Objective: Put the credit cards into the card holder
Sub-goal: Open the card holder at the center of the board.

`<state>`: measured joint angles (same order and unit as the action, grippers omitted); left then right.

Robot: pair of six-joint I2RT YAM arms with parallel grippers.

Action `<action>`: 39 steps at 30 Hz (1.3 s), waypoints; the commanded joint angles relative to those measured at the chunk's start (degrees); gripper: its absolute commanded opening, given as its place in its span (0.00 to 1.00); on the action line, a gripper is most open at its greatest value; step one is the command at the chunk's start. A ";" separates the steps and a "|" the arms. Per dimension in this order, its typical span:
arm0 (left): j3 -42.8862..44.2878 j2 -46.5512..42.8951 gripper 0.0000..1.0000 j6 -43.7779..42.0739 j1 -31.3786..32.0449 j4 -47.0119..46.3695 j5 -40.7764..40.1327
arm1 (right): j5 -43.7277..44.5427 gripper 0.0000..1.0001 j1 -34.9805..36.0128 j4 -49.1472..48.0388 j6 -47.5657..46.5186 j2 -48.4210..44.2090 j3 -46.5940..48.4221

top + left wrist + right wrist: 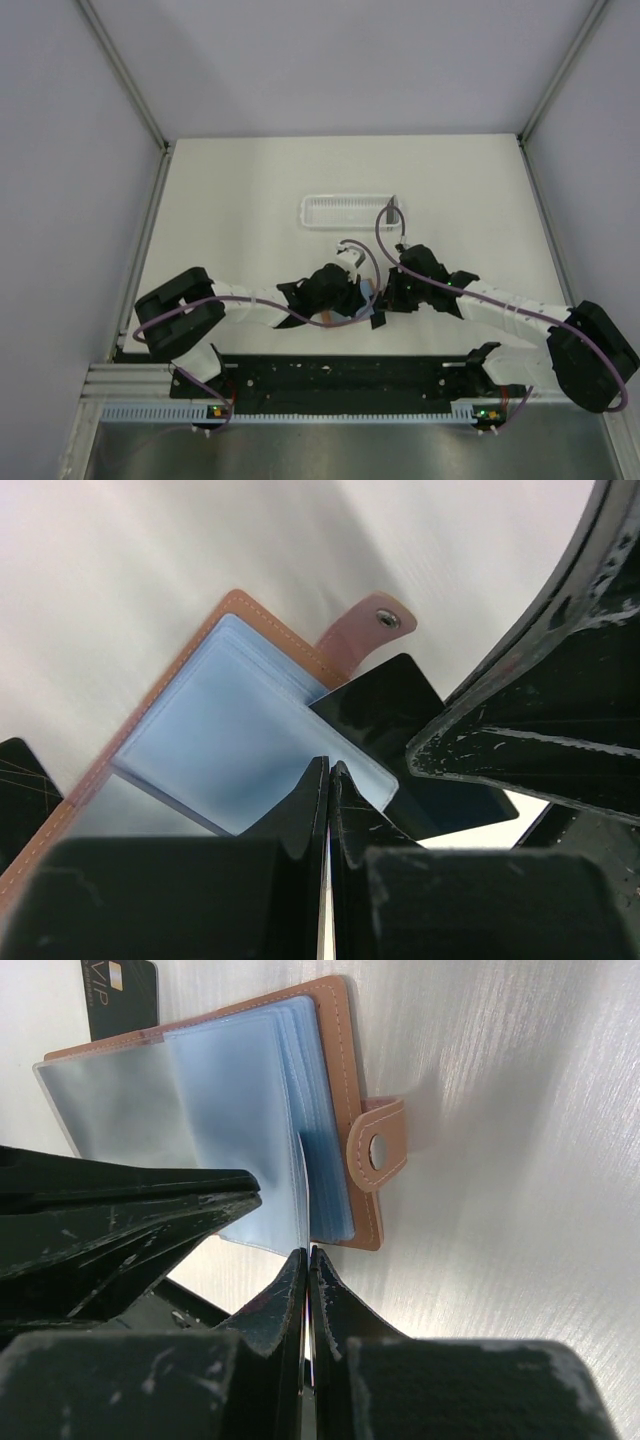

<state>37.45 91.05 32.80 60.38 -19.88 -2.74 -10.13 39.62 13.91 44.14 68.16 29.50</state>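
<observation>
Arms (255,312) (500,312) bent inward, 2 closed end effectors (325,777) (305,1260) at card holder (215,730)

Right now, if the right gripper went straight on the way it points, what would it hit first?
The card holder: the right gripper points its shut fingers at the clear blue sleeves, apparently pinching a black card, so contact looks immediate, though depth is unclear.

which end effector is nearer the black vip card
Left. The left end effector is over the card holder's sleeves, on the VIP card's side; the right end effector pinches another black card by the snap tab, farther off.
</observation>
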 commanded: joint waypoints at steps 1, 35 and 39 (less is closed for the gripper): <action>1.40 2.11 0.00 -0.80 0.26 -3.76 0.99 | 0.90 0.00 0.02 -0.73 -0.64 1.01 -0.76; -11.96 -5.09 0.00 5.96 0.18 4.50 -6.40 | 1.69 0.00 -0.06 0.24 -1.07 -4.07 -0.14; -11.88 -5.26 0.00 5.79 0.18 4.50 -6.57 | 0.29 0.00 -0.06 0.06 -1.69 -8.39 0.65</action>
<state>27.18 85.08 39.09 60.47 -20.82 -8.03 -9.67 39.62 14.50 43.70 64.45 29.50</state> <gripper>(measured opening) 0.012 0.006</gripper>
